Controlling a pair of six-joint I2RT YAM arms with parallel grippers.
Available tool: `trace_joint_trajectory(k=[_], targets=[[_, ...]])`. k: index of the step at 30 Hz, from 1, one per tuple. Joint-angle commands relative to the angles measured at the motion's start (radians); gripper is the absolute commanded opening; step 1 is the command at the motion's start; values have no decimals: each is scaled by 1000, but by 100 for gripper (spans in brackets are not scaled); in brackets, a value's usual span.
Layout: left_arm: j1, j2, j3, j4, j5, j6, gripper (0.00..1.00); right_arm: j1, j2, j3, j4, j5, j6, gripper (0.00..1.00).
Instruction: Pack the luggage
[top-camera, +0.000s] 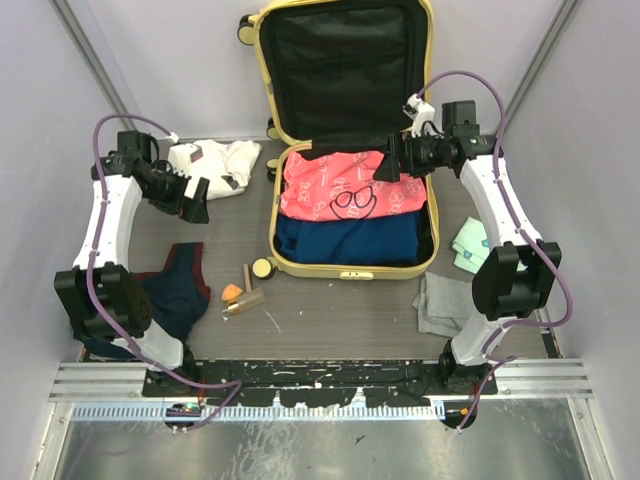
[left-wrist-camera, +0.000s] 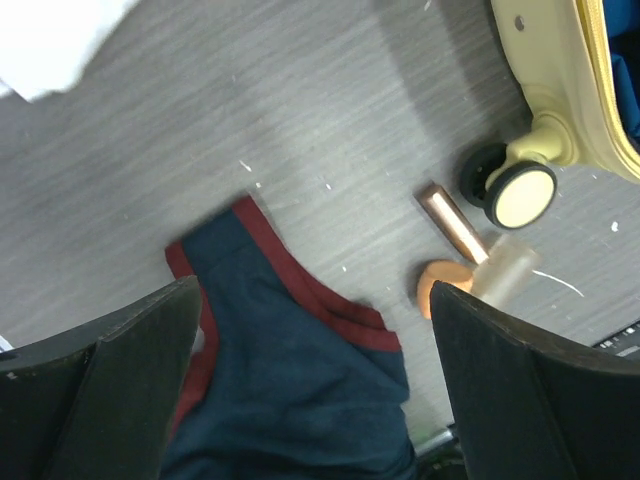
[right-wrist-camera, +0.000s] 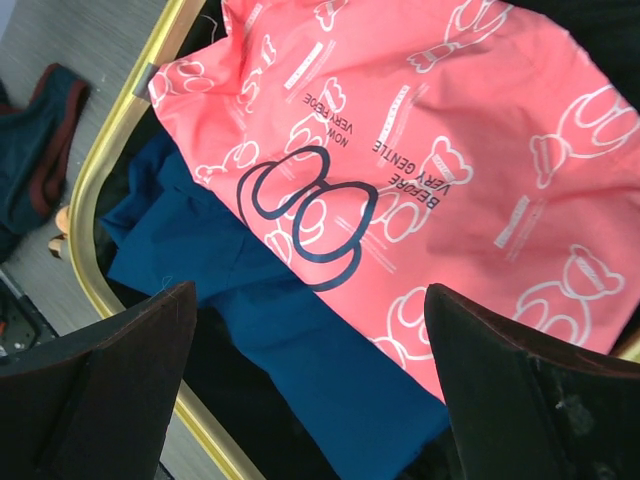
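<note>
While the left tool (left-wrist-camera: 312, 300) and right tool (right-wrist-camera: 310, 300) gape empty, the luggage (top-camera: 345, 271) holds a pink shirt (right-wrist-camera: 470, 120) reading "VERY GENTLE".

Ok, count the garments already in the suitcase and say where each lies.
2. A pink shirt fills the far part of the luggage base; a blue garment lies in the near part, its edge under the pink one. Others may be hidden beneath.

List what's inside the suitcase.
Suitcase: a pink shirt overlapping a blue garment. Anything beneath the two is covered.
</note>
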Motion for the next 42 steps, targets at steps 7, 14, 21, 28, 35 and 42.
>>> trace_joint_trajectory(k=[7, 14, 21, 28, 35, 42], targets=[[-7, 285, 213, 268, 123, 236, 99, 6, -45, -24, 106, -56, 88, 100], [-12, 672, 606, 324, 80, 171, 95, 5, -35, -25, 99, -59, 88, 99], [-32, 918, 873, 170, -30, 174, 79, 4, -22, -16, 85, -58, 70, 98], [-44, 718, 475, 164, -36, 49, 56, -5, -2, 9, 61, -60, 48, 98], [-73, 374, 53, 226, -23, -206, 66, -8, 17, 24, 56, -79, 40, 98], [4, 309, 137, 163, 83, 2, 81, -9, 41, 58, 26, -103, 23, 98]])
